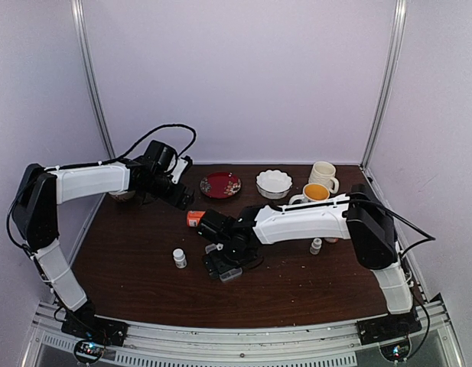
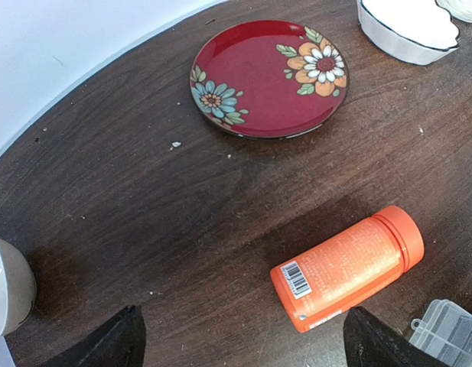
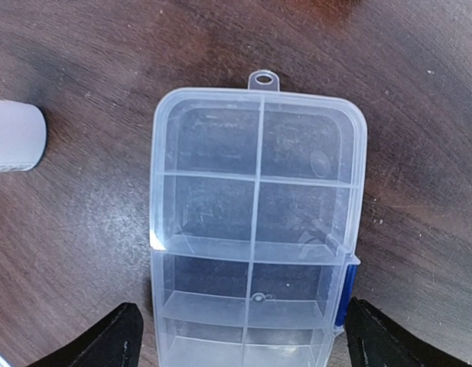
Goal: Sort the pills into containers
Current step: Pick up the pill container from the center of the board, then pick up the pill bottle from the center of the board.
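- Bench (image 1: 144, 283): dark and grained, and pale specks (image 2: 175, 144) were seen scattered on it. Pills could be confused with crumbs there, so some could be missed or wrongly picked.
- Right gripper (image 3: 247, 344): was seen open, nothing held, poised over the near end of the organizer (image 3: 255, 222) with its fingers set wider than the case. Height above the case could not be judged. If it were closed there, the light case could be squeezed, tipped or skidded away.
- Left gripper (image 2: 243, 348): was seen open and empty over bare bench, near the orange bottle (image 2: 346, 267). A careless sweep could send that bottle off.
- Organizer: was laid flat on the bench under the right gripper. Whether the lid was shut could not be told; if it was, pills would be bounced off. The clear cell walls could easily be misjudged and a pill dropped in the wrong cell.
- Orange bottle: was laid on its side just beside the organizer's corner. If nudged, it could be rolled into the case.
- White bottle (image 3: 14, 134): was placed near the organizer's left edge and could be toppled by the right gripper.
- Pills: none were surely identified. An oval mark (image 3: 320, 162) in one cell might be one; too faint to tell.
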Controlling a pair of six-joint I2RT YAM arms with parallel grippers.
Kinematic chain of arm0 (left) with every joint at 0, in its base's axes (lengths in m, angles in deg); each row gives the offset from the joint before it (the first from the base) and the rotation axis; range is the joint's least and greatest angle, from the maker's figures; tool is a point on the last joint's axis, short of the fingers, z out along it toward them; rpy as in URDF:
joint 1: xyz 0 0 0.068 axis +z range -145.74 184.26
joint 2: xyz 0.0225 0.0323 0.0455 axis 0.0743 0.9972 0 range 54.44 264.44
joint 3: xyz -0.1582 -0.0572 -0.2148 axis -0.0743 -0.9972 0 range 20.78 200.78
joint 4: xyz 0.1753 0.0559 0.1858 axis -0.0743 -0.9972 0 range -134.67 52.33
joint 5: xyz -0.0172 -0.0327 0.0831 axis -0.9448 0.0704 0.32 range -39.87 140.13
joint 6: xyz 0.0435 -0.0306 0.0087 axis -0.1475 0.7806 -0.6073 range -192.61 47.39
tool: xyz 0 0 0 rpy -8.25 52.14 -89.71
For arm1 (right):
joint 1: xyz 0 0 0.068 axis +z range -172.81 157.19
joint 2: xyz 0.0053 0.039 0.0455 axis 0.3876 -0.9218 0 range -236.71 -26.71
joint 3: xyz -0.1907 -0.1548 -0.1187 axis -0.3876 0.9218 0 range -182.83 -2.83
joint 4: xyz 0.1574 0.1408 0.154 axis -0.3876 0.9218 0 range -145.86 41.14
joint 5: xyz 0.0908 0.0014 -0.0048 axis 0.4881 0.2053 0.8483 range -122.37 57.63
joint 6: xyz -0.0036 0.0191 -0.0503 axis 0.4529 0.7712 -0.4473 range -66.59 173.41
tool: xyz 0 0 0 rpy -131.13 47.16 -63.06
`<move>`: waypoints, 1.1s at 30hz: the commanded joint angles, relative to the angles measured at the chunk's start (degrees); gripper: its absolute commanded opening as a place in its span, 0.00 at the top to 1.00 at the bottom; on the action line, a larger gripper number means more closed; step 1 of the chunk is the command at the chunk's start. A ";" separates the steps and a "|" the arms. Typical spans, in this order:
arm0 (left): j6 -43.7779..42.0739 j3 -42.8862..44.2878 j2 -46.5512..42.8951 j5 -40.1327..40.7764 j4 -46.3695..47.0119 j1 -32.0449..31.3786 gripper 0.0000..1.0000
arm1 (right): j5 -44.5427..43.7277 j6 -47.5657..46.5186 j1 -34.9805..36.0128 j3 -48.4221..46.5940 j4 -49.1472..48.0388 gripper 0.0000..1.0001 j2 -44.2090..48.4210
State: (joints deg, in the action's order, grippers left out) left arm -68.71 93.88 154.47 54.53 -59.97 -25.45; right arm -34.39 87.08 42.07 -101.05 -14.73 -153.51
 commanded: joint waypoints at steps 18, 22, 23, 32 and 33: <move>-10.98 0.97 1.40 -5.88 1.69 -1.34 0.07 | -7.73 2.03 -1.65 11.93 -3.60 0.33 14.19; -17.74 3.94 3.55 -9.90 -3.13 -1.49 0.07 | -9.52 1.79 -2.19 21.16 -9.62 0.33 22.46; -20.33 4.31 3.59 -12.19 -4.48 -1.49 0.07 | -9.64 2.02 -2.34 23.03 -10.31 0.33 24.14; -36.79 9.80 7.28 -21.57 -13.91 -1.78 0.02 | -9.38 3.92 -2.48 32.36 -11.13 0.33 33.59; -38.69 9.98 7.61 -20.76 -13.91 -1.91 0.02 | -9.47 4.04 -2.48 33.25 -11.39 0.33 34.30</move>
State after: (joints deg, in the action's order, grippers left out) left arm -97.76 102.12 160.68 35.69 -70.86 -26.96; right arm -41.93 89.88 39.71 -70.40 -24.46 -122.37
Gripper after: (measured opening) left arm 0.975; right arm 0.713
